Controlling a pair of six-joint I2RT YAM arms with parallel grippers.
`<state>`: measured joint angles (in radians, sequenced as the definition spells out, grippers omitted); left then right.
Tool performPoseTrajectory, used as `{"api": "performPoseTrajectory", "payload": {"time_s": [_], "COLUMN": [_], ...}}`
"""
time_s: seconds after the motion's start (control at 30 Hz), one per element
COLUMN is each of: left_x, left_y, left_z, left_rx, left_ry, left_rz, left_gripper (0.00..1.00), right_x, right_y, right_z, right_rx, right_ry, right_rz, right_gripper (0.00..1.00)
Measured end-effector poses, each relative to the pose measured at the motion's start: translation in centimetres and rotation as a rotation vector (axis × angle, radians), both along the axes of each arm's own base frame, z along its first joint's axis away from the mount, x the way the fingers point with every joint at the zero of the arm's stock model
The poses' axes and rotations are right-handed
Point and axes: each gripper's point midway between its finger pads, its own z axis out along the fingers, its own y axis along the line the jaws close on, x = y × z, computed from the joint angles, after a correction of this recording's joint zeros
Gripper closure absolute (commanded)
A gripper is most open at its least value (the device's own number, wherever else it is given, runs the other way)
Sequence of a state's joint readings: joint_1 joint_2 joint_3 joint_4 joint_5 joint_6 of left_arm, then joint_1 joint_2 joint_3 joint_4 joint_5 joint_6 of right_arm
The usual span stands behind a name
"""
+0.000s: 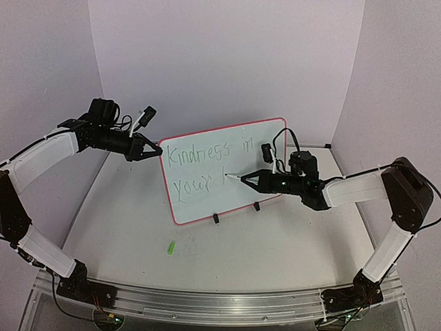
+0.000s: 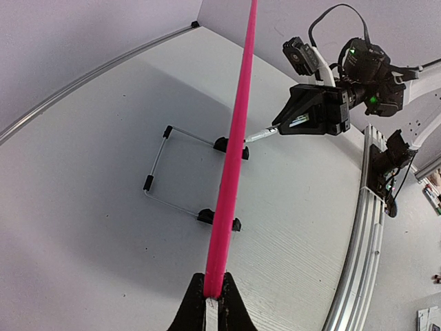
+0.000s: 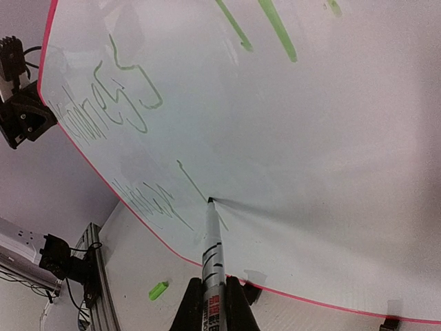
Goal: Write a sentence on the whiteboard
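Whiteboard stands upright mid-surface. Left gripper is clamped on the board's left rim. Right gripper is clamped on a marker, tip touching the board just right of "your". Sentence reads "Kindness in / your" plus one stroke. Green cap lies in front of the board.

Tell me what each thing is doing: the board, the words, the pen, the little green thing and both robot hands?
whiteboard: standing upright on its stand.
sentence: unfinished, reads "Kindness in your" plus one stroke.
marker: uncapped, tip touching the whiteboard.
small green piece: lying loose on the table.
left hand: shut on the whiteboard's edge.
right hand: shut on the marker.
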<state>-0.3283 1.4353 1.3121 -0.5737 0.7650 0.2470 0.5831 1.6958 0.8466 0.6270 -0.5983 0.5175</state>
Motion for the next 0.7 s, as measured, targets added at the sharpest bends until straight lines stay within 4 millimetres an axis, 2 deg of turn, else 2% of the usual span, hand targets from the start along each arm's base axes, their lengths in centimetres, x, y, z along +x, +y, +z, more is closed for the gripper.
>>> {"api": "performPoseTrajectory", "payload": {"time_s": [0.33, 0.7], "left_x": [0.0, 0.0], "left_y": [0.0, 0.0], "left_z": [0.0, 0.0], "left_rx": [0.000, 0.000], "left_ry": [0.000, 0.000], "left_rz": [0.000, -0.001], "left_gripper": [1.00, 1.00], "right_x": [-0.4, -0.6], "right_y": [-0.7, -1.0], "right_z": [-1.6, -2.5], "right_rx": [-0.023, -0.034], "right_ry": [0.029, 0.046], "right_rz": [-0.024, -0.032], "right_gripper": [1.00, 1.00]}}
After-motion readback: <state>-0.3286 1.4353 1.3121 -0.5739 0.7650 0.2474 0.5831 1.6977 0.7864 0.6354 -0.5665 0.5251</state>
